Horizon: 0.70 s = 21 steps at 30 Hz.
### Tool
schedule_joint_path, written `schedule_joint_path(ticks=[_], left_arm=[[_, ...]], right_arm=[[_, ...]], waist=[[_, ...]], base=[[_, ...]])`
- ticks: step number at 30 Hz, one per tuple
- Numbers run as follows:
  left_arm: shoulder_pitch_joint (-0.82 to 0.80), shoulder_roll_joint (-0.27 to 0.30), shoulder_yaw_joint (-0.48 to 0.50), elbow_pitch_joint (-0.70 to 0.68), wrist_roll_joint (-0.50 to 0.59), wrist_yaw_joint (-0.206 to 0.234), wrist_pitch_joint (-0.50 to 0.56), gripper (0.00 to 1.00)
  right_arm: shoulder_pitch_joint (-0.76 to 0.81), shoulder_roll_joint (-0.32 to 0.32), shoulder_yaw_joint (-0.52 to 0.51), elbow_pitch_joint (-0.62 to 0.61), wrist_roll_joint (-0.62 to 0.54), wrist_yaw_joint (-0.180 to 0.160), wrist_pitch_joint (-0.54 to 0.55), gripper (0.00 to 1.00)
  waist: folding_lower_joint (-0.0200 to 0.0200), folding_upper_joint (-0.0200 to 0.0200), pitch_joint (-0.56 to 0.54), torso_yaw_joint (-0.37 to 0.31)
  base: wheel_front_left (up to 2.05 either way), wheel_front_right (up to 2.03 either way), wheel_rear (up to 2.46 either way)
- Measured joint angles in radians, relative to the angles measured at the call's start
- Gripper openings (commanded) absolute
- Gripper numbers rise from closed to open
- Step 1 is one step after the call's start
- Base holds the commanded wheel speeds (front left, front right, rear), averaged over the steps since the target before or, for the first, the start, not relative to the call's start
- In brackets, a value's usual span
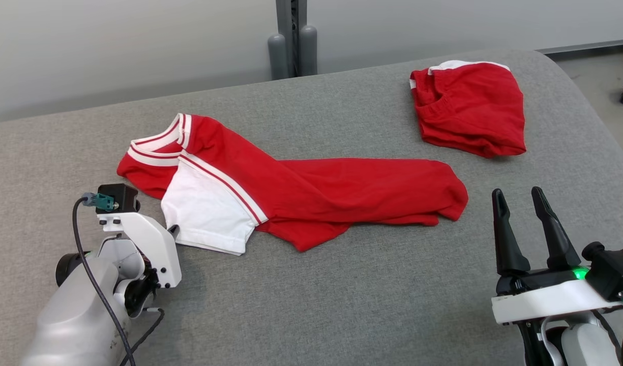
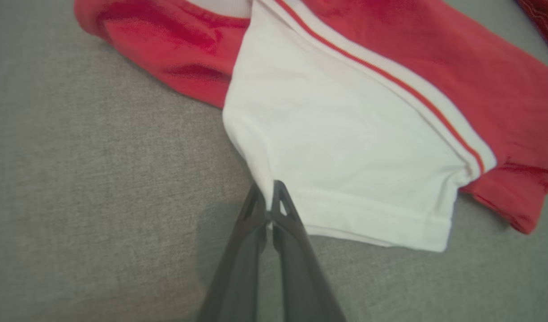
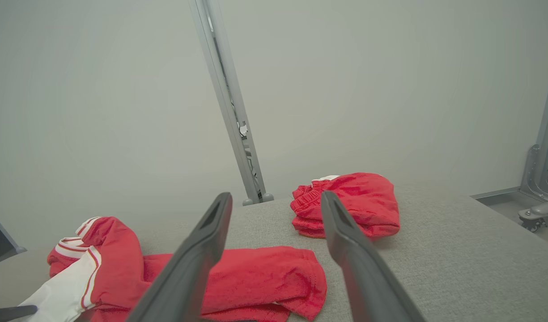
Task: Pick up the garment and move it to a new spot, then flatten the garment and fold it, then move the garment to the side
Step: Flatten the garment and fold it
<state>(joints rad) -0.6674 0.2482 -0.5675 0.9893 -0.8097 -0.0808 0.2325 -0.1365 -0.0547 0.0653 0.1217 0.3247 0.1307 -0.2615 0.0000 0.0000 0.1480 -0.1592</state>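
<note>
Two garments lie on the grey table (image 1: 342, 295). The red-and-white garment (image 1: 311, 193) stretches crumpled across the table's middle, and a folded red bundle (image 1: 469, 114) sits at its far right. At the table's near left, the left gripper (image 2: 268, 210) pinches the white sleeve's edge, jaws together. Over the near right, the right gripper (image 1: 517, 193) stands wide and empty. In the head view the wrist housing mostly hides the left fingers.

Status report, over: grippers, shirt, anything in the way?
Left gripper shut on shirt at white sleeve hem. Right gripper open, empty. Shirt crumpled on table. Red shorts lie apart, not blocking.
</note>
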Motion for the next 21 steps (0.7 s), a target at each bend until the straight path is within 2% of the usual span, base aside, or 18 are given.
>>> schedule_joint_path(ticks=[8,12,17,21], left_arm=[[0.051,0.034,-0.009,-0.095,0.006,-0.004,-0.029,0.00],[0.121,0.078,-0.016,-0.195,0.009,0.027,-0.012,0.00],[0.224,0.139,-0.002,-0.381,0.002,0.098,0.019,0.00],[0.327,0.191,0.021,-0.545,-0.018,0.179,0.053,0.00]], right_arm=[[0.013,-0.003,-0.021,-0.002,-0.001,0.000,0.000,1.00],[0.025,-0.007,-0.034,-0.003,-0.001,0.000,0.000,1.00],[0.036,-0.011,-0.035,-0.004,-0.002,0.000,0.000,1.00],[0.038,-0.012,-0.034,0.000,-0.002,0.000,0.000,1.00]], waist=[[0.0000,0.0000,-0.034,0.070],[0.0000,0.0000,-0.047,0.113],[0.0000,0.0000,-0.053,0.161],[0.0000,0.0000,-0.054,0.178]], base=[[0.00,0.00,0.00],[0.00,0.00,0.00],[0.00,0.00,0.00],[0.00,0.00,0.00]])
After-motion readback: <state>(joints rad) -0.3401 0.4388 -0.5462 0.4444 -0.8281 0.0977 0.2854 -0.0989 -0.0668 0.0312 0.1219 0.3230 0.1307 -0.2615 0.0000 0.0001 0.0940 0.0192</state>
